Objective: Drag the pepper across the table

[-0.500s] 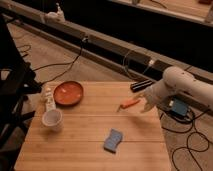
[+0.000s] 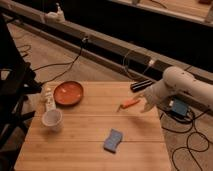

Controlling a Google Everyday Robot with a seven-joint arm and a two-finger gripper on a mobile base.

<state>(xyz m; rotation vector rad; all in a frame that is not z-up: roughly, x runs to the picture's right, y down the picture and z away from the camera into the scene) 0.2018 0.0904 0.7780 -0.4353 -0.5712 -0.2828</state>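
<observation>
On a square light-wood butcher-block worktop (image 2: 90, 152), toward its right edge and a little behind the middle: a small slender orange-red pepper (image 2: 129, 104). Lying flat and aslant, thin end toward the front left, thicker end toward the back right.

Just right of that thicker end, above the worktop near its right edge: the gripper (image 2: 147, 104), pale, at the end of a thick white arm (image 2: 184, 82) reaching in from the right. Touching the pepper or not: cannot tell. How far open: cannot tell either, but holding nothing. Close behind the gripper, a short dark cylindrical object (image 2: 140, 86), at the worktop's back edge; whether it belongs to the wrist: cannot tell.

Elsewhere on the worktop, well apart from the pepper:
- round orange-red plate (image 2: 68, 93) near the back left corner;
- white cup (image 2: 52, 120) in front of the plate, by the left edge;
- small pale bottle-like thing (image 2: 48, 100) between cup and plate, too blurred to name further;
- blue wavy sponge (image 2: 113, 140) in front of the pepper, nearer the front edge.

Beyond the worktop, on the floor: looping dark cables (image 2: 65, 65) at the back, a blue box (image 2: 178, 108) under the arm at the right.
</observation>
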